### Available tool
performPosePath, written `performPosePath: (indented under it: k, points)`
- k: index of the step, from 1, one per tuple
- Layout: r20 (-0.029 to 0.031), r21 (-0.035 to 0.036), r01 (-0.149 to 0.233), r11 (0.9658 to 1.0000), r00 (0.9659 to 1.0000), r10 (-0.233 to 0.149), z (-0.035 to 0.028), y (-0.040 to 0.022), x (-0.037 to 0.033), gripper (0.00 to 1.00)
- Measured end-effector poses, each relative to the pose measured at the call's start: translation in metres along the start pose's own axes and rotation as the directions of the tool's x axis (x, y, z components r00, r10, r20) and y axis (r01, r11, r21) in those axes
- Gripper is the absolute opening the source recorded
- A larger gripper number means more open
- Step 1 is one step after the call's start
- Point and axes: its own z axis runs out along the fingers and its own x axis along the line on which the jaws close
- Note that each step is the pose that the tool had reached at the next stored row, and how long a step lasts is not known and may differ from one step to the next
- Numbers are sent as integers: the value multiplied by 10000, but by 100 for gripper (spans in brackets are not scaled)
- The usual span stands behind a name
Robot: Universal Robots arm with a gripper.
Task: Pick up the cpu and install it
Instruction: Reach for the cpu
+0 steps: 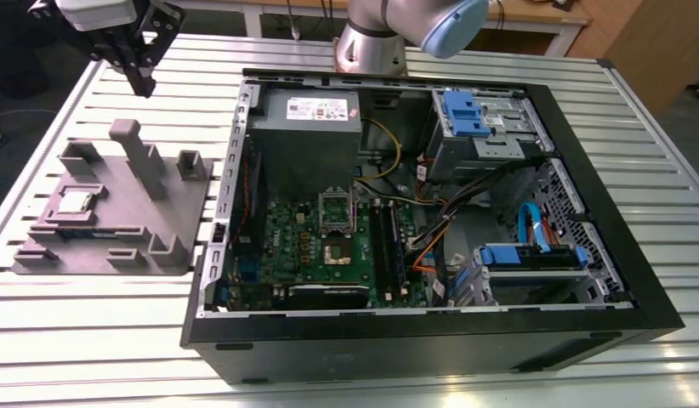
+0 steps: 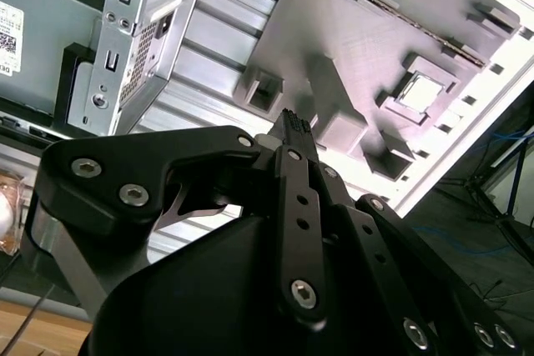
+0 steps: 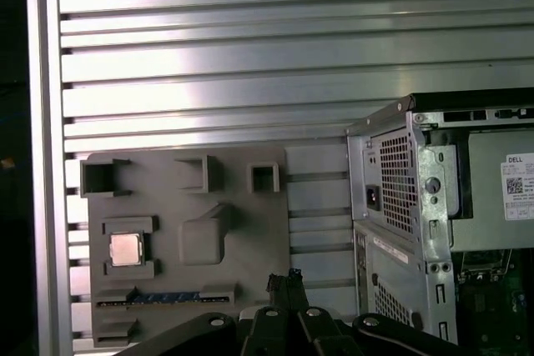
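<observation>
Shiny metal cpu [image 3: 126, 249]; matt tray [image 3: 250, 239] (plastic)

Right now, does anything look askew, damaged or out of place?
Nothing stands out. The chip lies flat in its recess on the grey holder, the computer case sits open on the table, and the gripper hangs empty near the holder.

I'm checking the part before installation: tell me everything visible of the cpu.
The cpu is a small flat square chip with a shiny silver-grey metal top and a thin pale rim. It lies flat, top up, in a square recess of the grey holder tray beside the computer case; only the tray touches it.
</observation>
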Motion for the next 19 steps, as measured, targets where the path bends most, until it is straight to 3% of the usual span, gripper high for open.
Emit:
performPosePath:
  k: [19]
  points:
    - [-3, 0, 0, 10000, 10000, 0, 10, -7, 90, 10]
